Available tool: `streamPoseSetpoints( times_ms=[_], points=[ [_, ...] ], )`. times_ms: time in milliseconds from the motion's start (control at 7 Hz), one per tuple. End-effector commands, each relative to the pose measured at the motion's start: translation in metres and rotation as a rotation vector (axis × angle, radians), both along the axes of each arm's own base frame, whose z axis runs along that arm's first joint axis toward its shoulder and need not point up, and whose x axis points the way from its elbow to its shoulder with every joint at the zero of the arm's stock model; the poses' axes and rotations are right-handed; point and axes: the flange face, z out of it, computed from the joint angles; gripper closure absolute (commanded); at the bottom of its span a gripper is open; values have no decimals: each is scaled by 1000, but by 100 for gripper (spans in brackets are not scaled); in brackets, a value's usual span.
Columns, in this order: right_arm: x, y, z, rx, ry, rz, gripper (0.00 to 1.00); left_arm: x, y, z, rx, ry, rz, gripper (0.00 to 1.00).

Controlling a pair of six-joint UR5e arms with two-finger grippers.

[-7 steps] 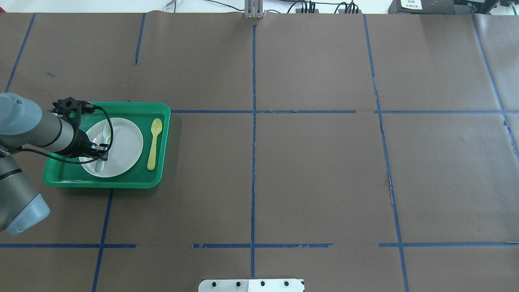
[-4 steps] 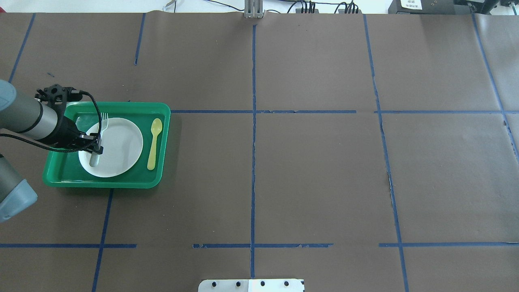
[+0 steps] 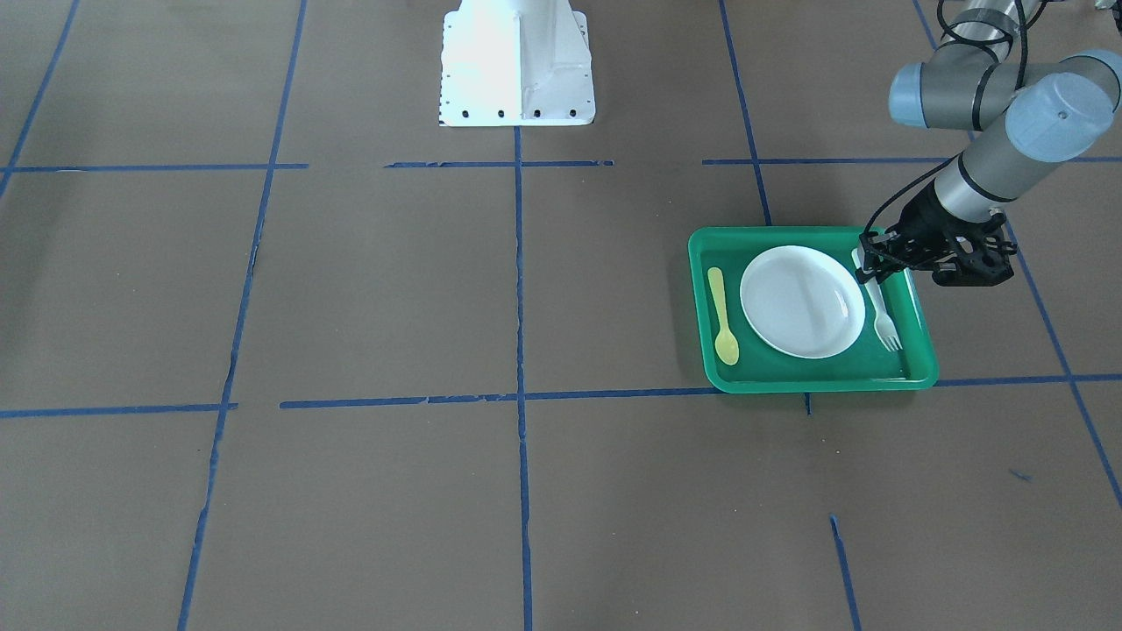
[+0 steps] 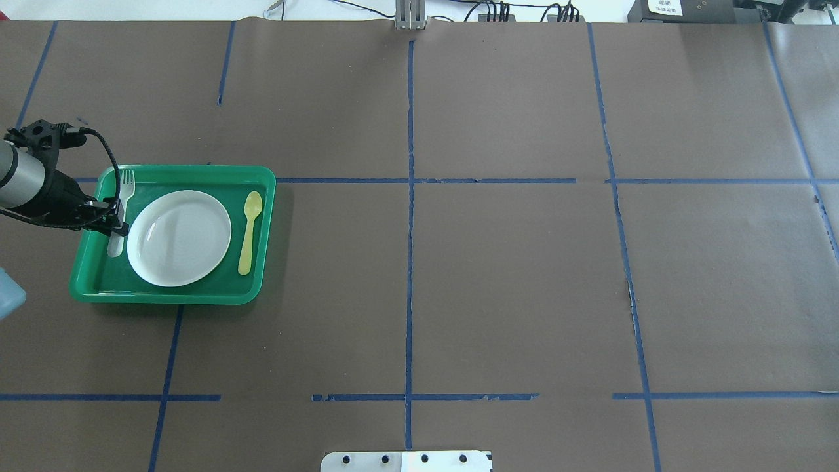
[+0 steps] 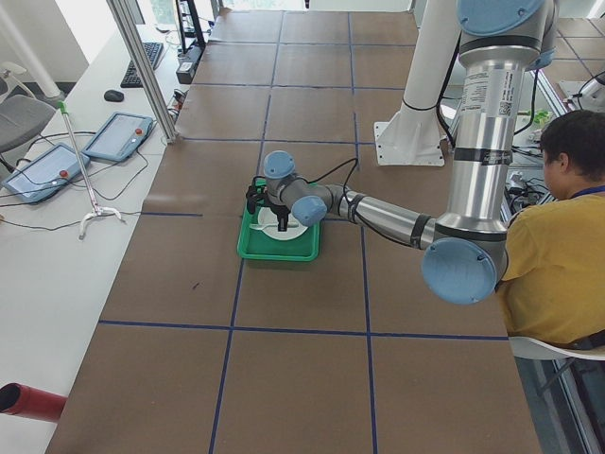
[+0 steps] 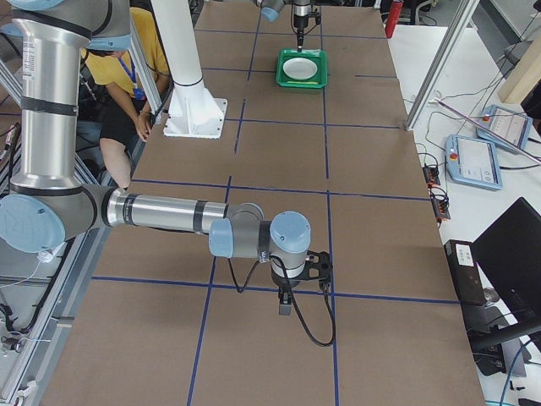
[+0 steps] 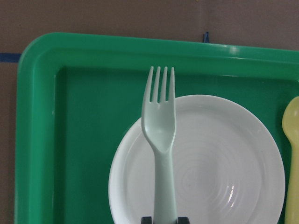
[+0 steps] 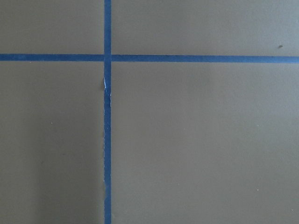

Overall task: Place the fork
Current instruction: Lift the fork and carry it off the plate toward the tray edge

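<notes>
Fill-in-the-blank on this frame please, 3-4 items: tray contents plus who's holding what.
1. The fork is gripped by the robot's ___ gripper.
2. The spoon is ___ in colour.
3. Between the fork and the spoon sits a white ___.
4. The tray under them is ___.
Missing words: left; yellow; plate; green.

Plate [image 4: 179,238] in tray [image 4: 196,170], btw fork [image 4: 126,187], spoon [image 4: 248,229]
</notes>
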Motion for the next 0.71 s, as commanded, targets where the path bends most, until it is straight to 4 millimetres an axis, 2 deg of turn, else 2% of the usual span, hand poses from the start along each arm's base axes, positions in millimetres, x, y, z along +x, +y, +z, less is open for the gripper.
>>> streamPoseSetpoints(
  times_ms=[0,286,429,571],
  points=[
    [0,0,0,0,-1,0,0,-7,10,34,47,-7,34,100],
    [0,0,0,0,-1,0,0,-2,6,51,51,-21,31,100],
    [0,0,0,0,-1,0,0,-1,6,52,51,-22,33,100],
    [0,0,0,1,0,0,0,-1,7,53,48,-24,33,80]
  ],
)
